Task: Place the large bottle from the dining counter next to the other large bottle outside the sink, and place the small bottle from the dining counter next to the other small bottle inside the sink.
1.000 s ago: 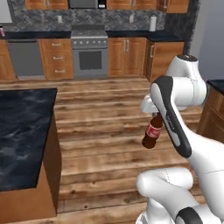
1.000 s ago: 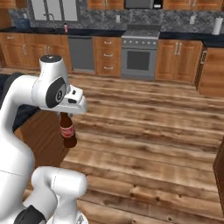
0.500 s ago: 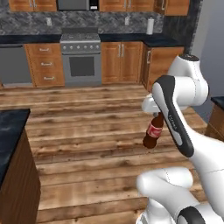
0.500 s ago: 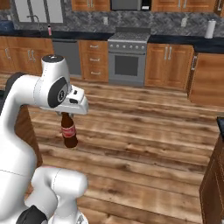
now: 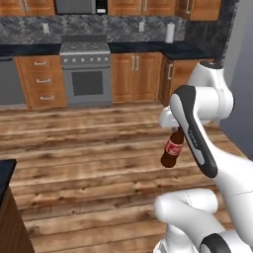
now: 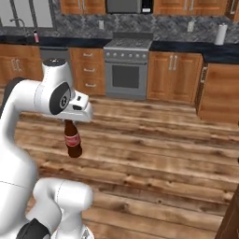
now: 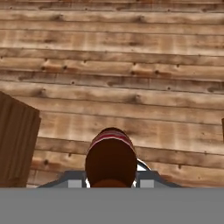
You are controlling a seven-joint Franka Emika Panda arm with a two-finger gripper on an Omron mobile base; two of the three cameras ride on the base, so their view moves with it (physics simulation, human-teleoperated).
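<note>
A: From the left base camera, what changed?

B: The black marbled dining counter slid almost out of frame; the base is driving forward. The gripper still clamps the neck of the dark-brown red-labelled glass bottle, hanging above the wooden floor, right of the steel oven.

A: And the right base camera?

B: The bottle hangs left of the oven; a small pink bottle stands far left on the wall worktop.

A: The hand camera?

B: The bottle is between the fingers. Transport is only underway.
</note>
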